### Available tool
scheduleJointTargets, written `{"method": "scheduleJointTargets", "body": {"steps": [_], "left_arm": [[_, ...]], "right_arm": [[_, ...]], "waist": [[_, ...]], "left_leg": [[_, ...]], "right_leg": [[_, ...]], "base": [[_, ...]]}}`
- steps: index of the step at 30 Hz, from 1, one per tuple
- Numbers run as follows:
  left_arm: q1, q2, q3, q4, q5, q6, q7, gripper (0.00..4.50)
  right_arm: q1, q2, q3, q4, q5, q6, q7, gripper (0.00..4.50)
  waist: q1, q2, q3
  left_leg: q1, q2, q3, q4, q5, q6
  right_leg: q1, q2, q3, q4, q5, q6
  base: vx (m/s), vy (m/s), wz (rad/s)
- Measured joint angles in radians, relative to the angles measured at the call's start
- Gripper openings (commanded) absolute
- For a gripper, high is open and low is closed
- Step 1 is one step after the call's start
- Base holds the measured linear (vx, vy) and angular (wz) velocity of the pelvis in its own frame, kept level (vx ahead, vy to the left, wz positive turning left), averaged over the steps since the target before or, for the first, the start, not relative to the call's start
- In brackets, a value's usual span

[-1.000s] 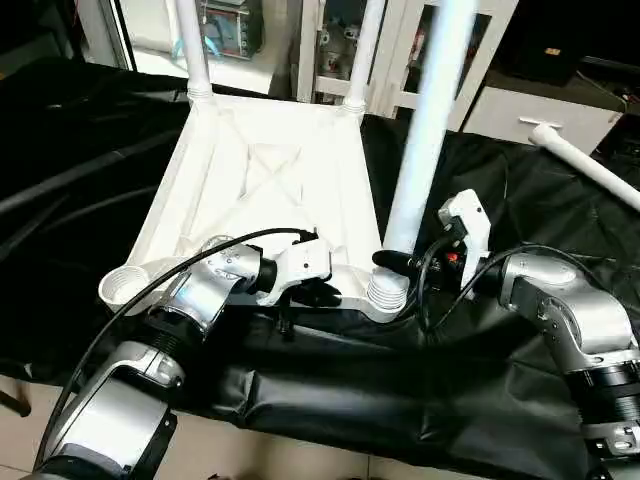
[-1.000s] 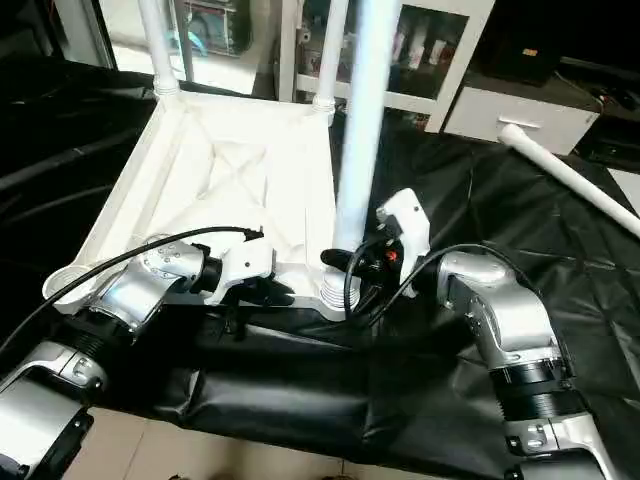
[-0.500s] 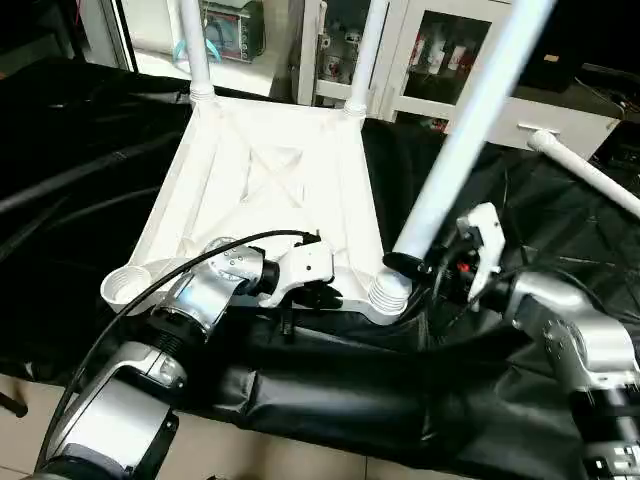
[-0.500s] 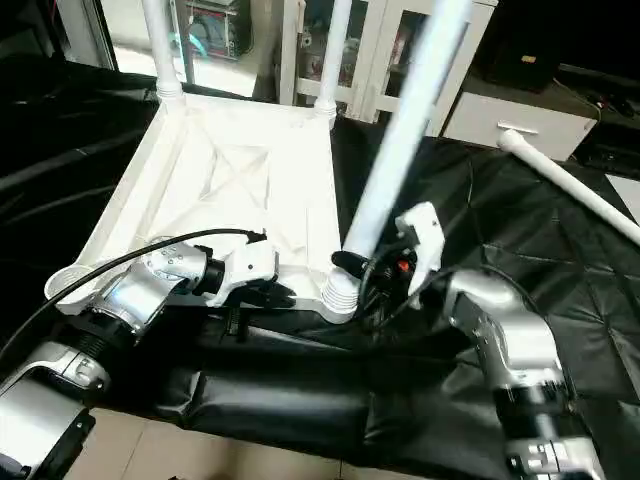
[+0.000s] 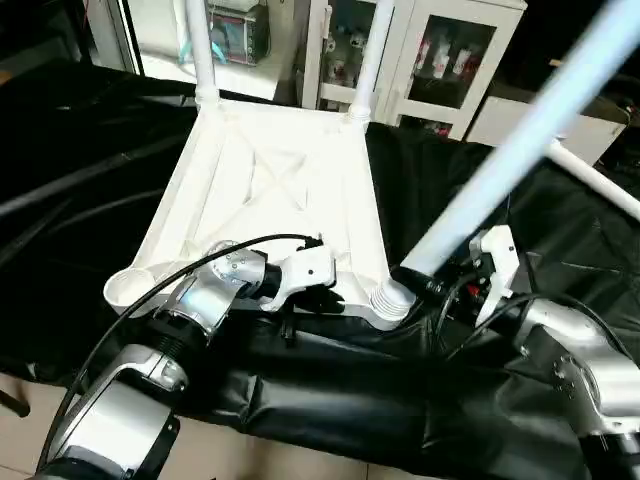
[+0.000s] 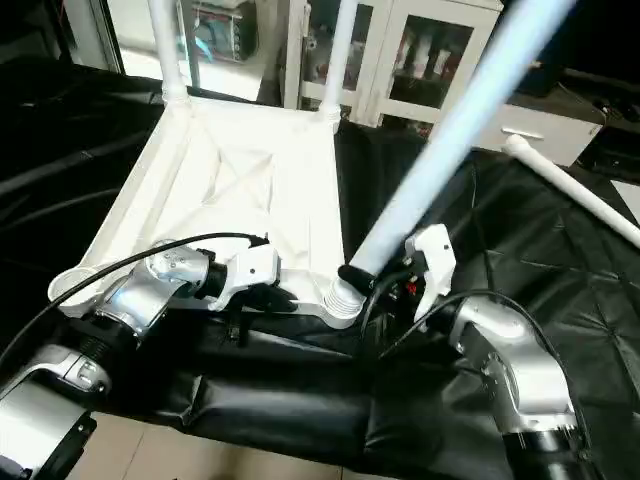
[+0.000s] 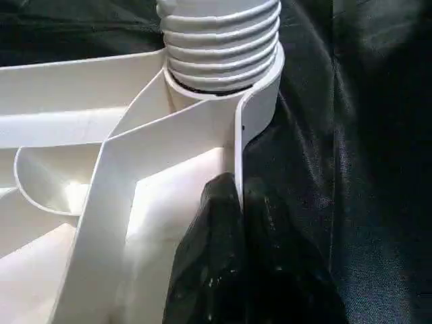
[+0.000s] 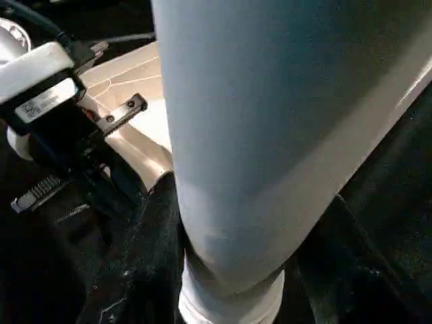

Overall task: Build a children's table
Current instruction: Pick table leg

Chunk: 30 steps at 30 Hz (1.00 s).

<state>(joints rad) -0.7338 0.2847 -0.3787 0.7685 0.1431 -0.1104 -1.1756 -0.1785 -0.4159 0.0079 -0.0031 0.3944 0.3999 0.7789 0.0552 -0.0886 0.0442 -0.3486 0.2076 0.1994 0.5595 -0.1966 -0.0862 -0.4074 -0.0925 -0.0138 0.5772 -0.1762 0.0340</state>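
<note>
While the tabletop (image 5: 275,190) lies upside down on the black-draped desk (image 5: 90,170), ribs up, 2 legs (image 5: 203,50) stand in its far corner sockets and the near-left socket (image 5: 128,288) is empty. Left to right: the left gripper (image 7: 233,236) has its jaws pressed together on the thin near rim wall, pinning the top. At the near-right socket, the third leg (image 5: 500,170) leans steeply to the right, its ribbed end (image 7: 219,40) sitting in the socket, with the right gripper (image 5: 425,283) clasping it low down, jaws spread around the tube. A fourth leg (image 5: 590,185) lies on the cloth farther right. These hollow plastic parts look light, stiff and smooth, likely slippery; a low hold near the ribbed end should give the best control for straightening and seating.
</note>
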Motion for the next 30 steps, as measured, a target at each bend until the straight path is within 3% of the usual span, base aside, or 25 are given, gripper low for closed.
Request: {"method": "scheduleJointTargets", "body": {"steps": [9, 20, 30], "left_arm": [[0.007, 0.002, 0.000, 0.000, -0.001, 0.005, 0.000, 0.00], [0.015, 0.019, 0.009, -0.008, -0.002, 0.017, -0.003, 0.00], [0.019, 0.024, 0.010, -0.009, 0.008, 0.030, 0.005, 0.00]], "right_arm": [[0.005, -0.012, 0.048, -0.035, -0.046, -0.017, -0.028, 1.83], [-0.121, -0.026, 0.106, 0.043, -0.062, 0.043, 0.007, 1.83], [-0.181, 0.007, 0.115, 0.133, -0.066, 0.062, 0.013, 1.83]], "waist": [[-0.003, -0.001, -0.009], [-0.022, -0.004, -0.009], [-0.035, -0.017, -0.011]], "left_leg": [[0.000, 0.000, -0.001, -0.002, 0.000, 0.000], [0.000, -0.001, -0.002, -0.002, 0.000, 0.000], [0.000, -0.001, -0.005, -0.001, 0.000, 0.000]], "right_leg": [[0.000, 0.000, 0.000, -0.001, -0.002, 0.002], [0.000, 0.000, 0.000, -0.001, -0.002, 0.003], [-0.001, 0.000, -0.001, -0.003, -0.003, 0.003]], "base": [[0.000, 0.000, 0.00], [0.000, 0.000, 0.00], [0.000, 0.000, 0.00]]}}
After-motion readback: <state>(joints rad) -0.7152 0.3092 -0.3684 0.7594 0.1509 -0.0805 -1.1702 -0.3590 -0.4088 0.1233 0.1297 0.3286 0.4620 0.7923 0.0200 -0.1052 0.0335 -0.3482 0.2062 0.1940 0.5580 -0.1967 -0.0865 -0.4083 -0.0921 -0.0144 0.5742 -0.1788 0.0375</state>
